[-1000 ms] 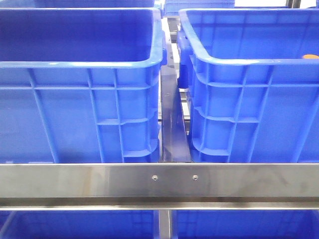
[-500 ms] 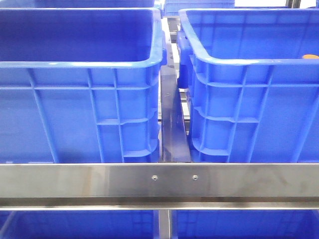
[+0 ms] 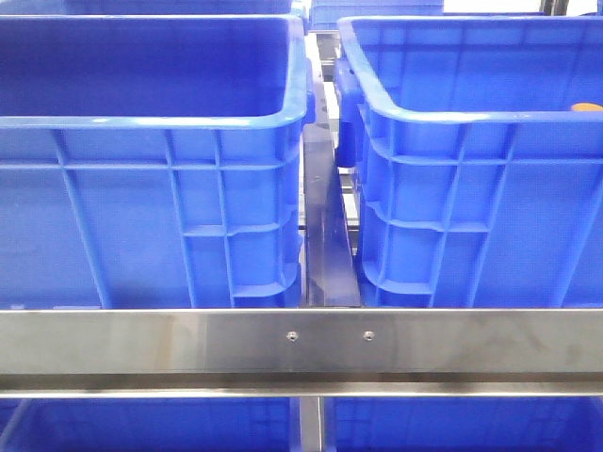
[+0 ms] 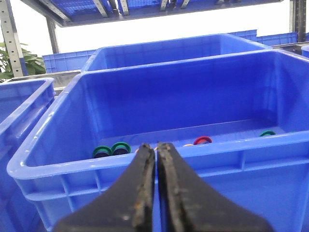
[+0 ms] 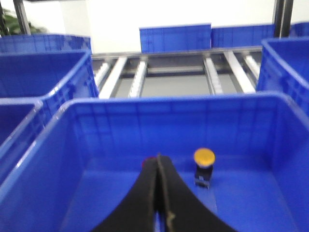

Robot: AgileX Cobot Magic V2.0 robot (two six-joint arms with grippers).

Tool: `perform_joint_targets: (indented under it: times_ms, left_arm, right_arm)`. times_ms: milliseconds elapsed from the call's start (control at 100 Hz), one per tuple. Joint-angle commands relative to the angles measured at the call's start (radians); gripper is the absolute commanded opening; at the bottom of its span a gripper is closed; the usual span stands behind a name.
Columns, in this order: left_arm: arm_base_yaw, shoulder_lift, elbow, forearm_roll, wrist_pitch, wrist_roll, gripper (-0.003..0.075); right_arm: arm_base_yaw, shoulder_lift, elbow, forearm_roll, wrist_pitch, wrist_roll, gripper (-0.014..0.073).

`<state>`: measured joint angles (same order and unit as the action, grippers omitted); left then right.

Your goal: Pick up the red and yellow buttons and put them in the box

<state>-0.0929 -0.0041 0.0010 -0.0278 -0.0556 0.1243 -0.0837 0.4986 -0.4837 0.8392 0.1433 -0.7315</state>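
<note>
In the left wrist view my left gripper (image 4: pixel 156 146) is shut with nothing between its fingers, hanging just outside the near wall of a blue box (image 4: pixel 145 166). On that box's floor lie a red button (image 4: pixel 203 140) and green-ringed buttons (image 4: pixel 101 152). In the right wrist view my right gripper (image 5: pixel 157 158) is shut above the floor of another blue box (image 5: pixel 96 193). A yellow button (image 5: pixel 204 157) stands upright on that floor, just beyond the tips. A sliver of red (image 5: pixel 147 161) shows behind one fingertip; what it is stays hidden. Neither gripper shows in the front view.
The front view shows two tall blue bins, left (image 3: pixel 151 122) and right (image 3: pixel 471 118), with a narrow gap (image 3: pixel 325 235) between them and a steel rail (image 3: pixel 301 339) across the front. An orange sliver (image 3: pixel 589 107) peeks over the right bin's rim. More bins stand behind.
</note>
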Motion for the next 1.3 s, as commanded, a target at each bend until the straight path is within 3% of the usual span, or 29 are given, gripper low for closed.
perform_joint_targets:
  times_ms: [0, 170, 340, 640, 1010, 1290]
  left_arm:
    - [0.004, -0.033, 0.043, -0.001, -0.08, -0.01, -0.0019]
    - [0.004, -0.033, 0.043, -0.001, -0.08, -0.01, -0.0019]
    - [0.004, -0.033, 0.043, -0.001, -0.08, -0.01, -0.0019]
    - [0.004, -0.033, 0.043, -0.001, -0.08, -0.01, -0.0019]
    - [0.004, -0.033, 0.043, -0.001, -0.08, -0.01, -0.0019]
    - [0.004, -0.033, 0.043, -0.001, -0.08, -0.01, -0.0019]
  right_arm:
    - [0.003, -0.003, -0.027, -0.276, -0.031, 0.283, -0.0116]
    - [0.053, -0.03, -0.026, -0.648, -0.038, 0.605, -0.0116]
    - [0.087, -0.086, -0.012, -0.803, -0.073, 0.724, -0.0116]
    - [0.087, -0.26, 0.186, -0.825, -0.191, 0.76, -0.0116]
    - [0.087, -0.537, 0.407, -0.827, -0.211, 0.787, -0.0116]
    - [0.088, -0.534, 0.492, -0.829, -0.316, 0.802, -0.0116]
